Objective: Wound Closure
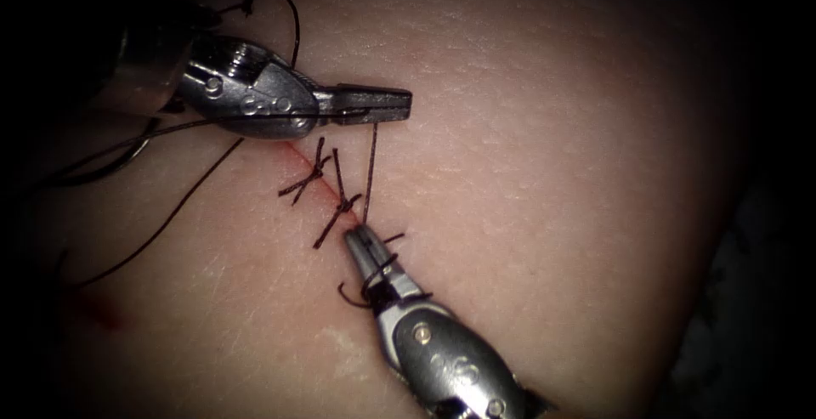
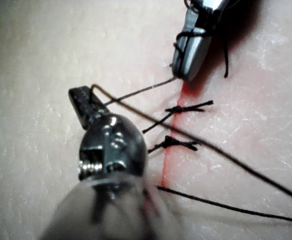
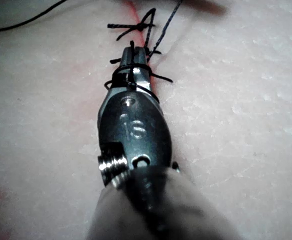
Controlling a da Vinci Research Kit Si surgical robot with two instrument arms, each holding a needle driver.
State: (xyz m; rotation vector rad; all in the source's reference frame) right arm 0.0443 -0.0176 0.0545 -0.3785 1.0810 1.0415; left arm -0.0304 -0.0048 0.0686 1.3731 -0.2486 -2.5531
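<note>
Left tool (image 1: 387,103) grips thread (image 1: 371,172) (loops circle right tool (image 1: 361,245)).

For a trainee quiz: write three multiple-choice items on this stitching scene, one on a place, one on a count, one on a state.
1. The thread loops are wound round: A the left tool; B the right tool; C a clamp.
2. Knotted stitches on the cut between the tools: A two; B six; C none.
3. The left tool is: A wide open; B holding scissors; C shut on thread.

Answers: B, the coils circle the right tool just behind its tip; A, two knots cross the red cut; C, the thread hangs taut from its closed jaws.
</note>
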